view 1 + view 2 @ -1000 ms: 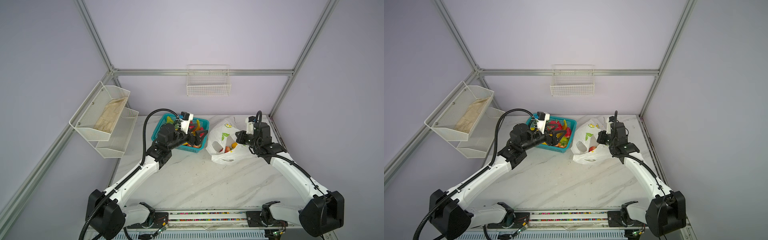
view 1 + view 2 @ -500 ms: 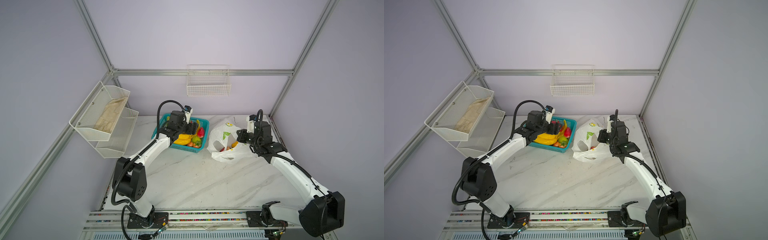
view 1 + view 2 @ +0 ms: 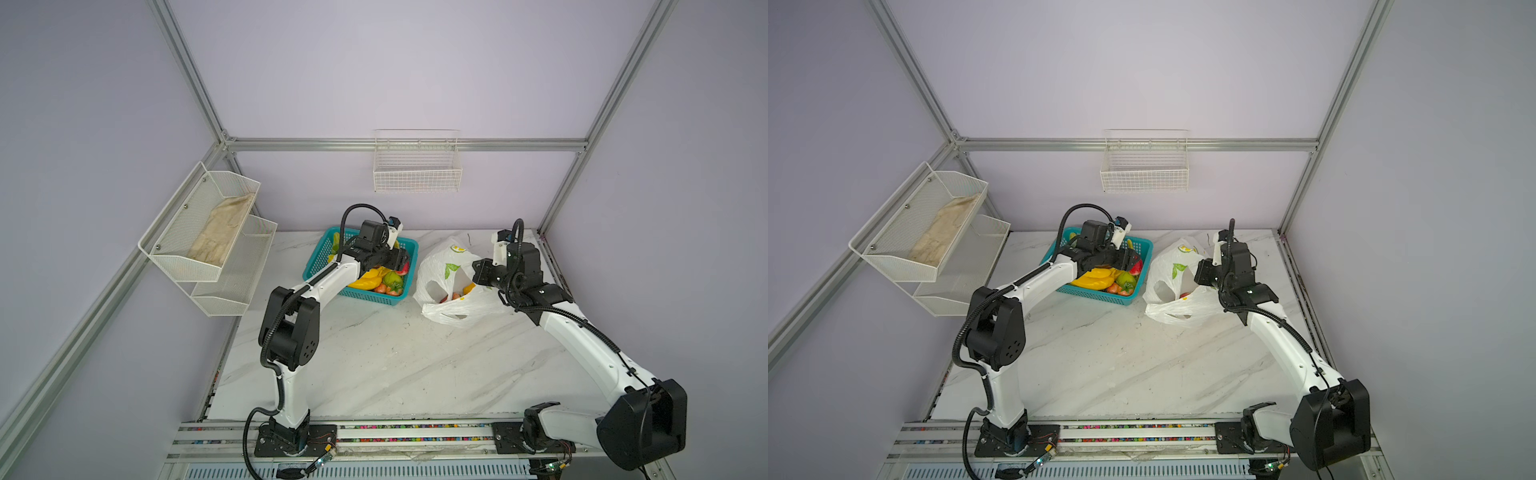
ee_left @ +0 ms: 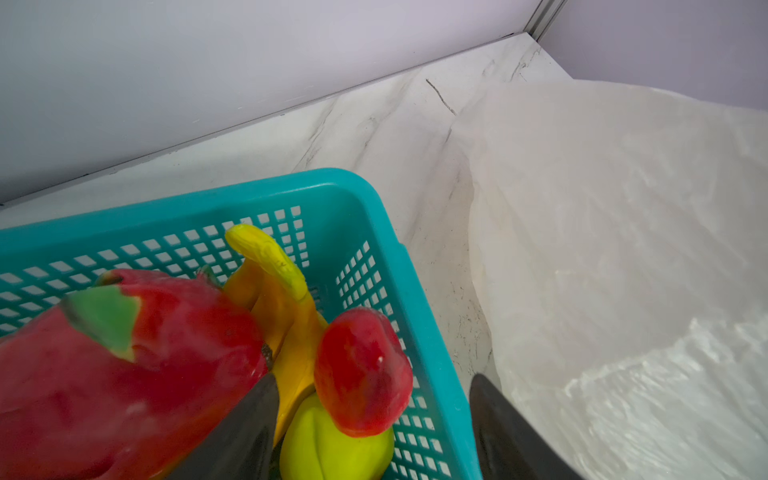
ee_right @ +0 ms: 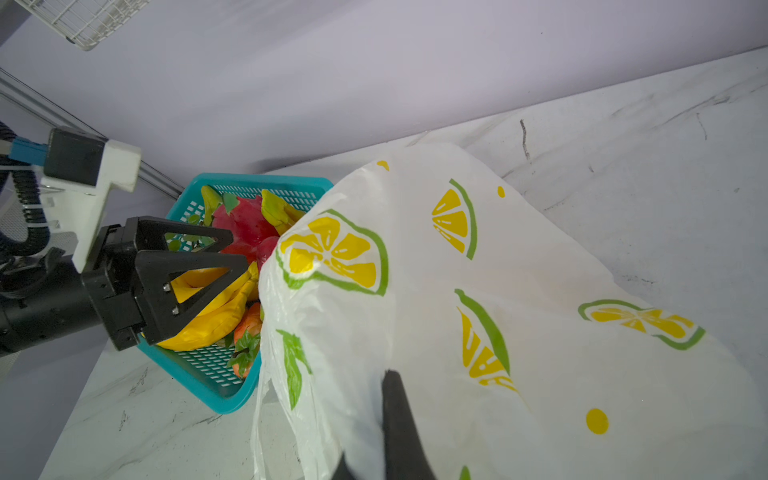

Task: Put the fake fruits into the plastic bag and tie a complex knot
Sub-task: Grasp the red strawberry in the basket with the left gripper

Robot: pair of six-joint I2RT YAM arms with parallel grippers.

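The plastic bag (image 3: pixel 436 270) is being held up at its rim by the right gripper (image 3: pixel 480 272), which is being squeezed tight on the thin plastic. The bag is sitting on the table (image 3: pixel 374 365), just beside the teal basket (image 3: pixel 318 257). A few fake fruits (image 3: pixel 456 295) are being shown through its open mouth. More are lying in the basket: yellow bananas (image 4: pixel 270 257), a big dragon fruit (image 4: pixel 124 374), a green pear (image 4: pixel 328 449) and a small red fruit (image 4: pixel 361 357). The left gripper (image 4: pixel 374 380) is being held low over the basket, at the side nearest the bag. Its jaws are spread wide around the red fruit, and no fruit is being pinched.
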